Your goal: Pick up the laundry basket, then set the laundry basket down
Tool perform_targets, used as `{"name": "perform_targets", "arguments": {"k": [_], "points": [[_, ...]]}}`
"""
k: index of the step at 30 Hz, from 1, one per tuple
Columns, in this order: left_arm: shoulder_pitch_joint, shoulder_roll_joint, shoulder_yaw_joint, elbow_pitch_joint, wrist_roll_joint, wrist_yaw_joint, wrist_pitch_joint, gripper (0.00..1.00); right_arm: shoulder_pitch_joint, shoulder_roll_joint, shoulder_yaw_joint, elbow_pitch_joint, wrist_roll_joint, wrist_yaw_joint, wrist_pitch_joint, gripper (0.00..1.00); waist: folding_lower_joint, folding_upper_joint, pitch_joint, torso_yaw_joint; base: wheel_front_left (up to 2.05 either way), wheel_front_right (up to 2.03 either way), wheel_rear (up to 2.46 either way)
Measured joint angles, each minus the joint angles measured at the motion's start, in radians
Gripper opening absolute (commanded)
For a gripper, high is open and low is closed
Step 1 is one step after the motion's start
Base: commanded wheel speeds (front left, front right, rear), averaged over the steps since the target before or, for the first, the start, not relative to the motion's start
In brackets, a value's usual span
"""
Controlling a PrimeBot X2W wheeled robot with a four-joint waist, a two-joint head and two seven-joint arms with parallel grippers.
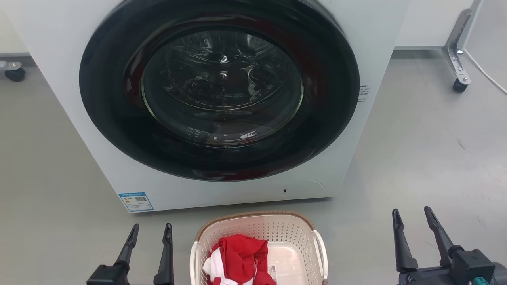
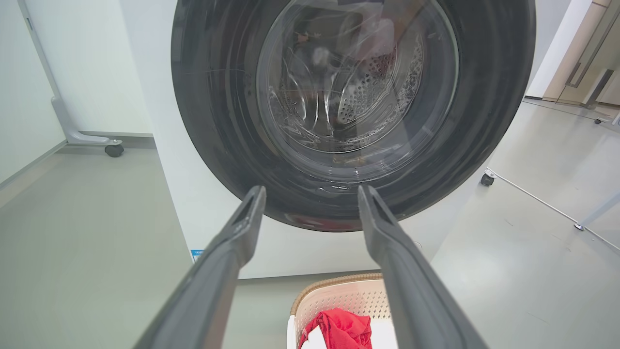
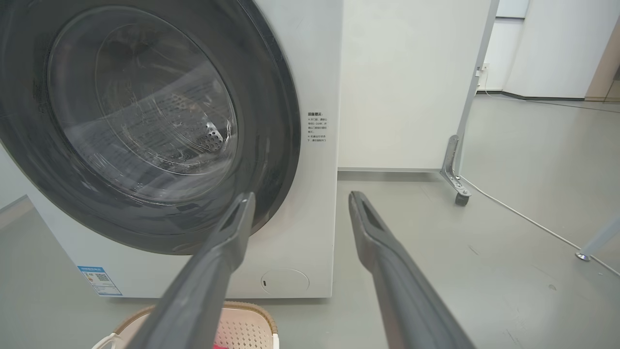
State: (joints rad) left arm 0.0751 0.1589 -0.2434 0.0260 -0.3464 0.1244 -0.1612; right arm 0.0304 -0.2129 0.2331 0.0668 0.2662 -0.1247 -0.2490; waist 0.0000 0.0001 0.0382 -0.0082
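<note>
Cream perforated laundry basket (image 1: 277, 231) w/ brown woven-look rim, white side handles is sitting on floor (image 1: 416, 158) in front of washer (image 1: 99, 138), red-and-white cloth (image 1: 241, 257) lying inside. Left tool (image 1: 152, 226) & right tool (image 1: 411, 209) are hovering either side, fingers apart, gripping nothing.

Grey floor (image 1: 416, 158): white washing machine (image 1: 222, 194) at rear; laundry basket (image 1: 257, 231) near its front, apart; caster foot (image 1: 459, 85) right rear.
</note>
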Motion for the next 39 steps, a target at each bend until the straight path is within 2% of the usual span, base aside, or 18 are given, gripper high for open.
{"name": "perform_targets", "arguments": {"k": [15, 16, 25, 39], "points": [[0.015, -0.026, 0.016, -0.007, 0.033, 0.0, 0.038, 1.0, 0.002, 0.008, -0.023, -0.011, -0.021, 0.0, 0.012, 1.0, 0.0, 0.0, -0.005, 0.001, 0.0, 0.0, 0.0], [0.015, -0.029, 0.017, -0.005, 0.033, 0.0, 0.044, 0.0, 0.002, 0.009, -0.023, -0.009, -0.02, 0.0, 0.011, 0.0, 0.0, 0.0, -0.005, 0.001, 0.0, 0.0, 0.0], [0.021, -0.036, 0.02, 0.035, 0.013, -0.011, 0.051, 0.0, 0.021, 0.028, -0.029, 0.035, 0.006, 0.011, 0.02, 0.0, 0.0, -0.0001, -0.006, 0.001, 0.0, 0.0, 0.0], [0.014, -0.047, 0.073, 0.067, -0.187, -0.044, 0.09, 0.0, 0.006, 0.049, -0.081, 0.065, 0.211, 0.043, 0.076, 0.0, 0.0, -0.0001, -0.011, 0.002, 0.0, 0.0, 0.0]]}}
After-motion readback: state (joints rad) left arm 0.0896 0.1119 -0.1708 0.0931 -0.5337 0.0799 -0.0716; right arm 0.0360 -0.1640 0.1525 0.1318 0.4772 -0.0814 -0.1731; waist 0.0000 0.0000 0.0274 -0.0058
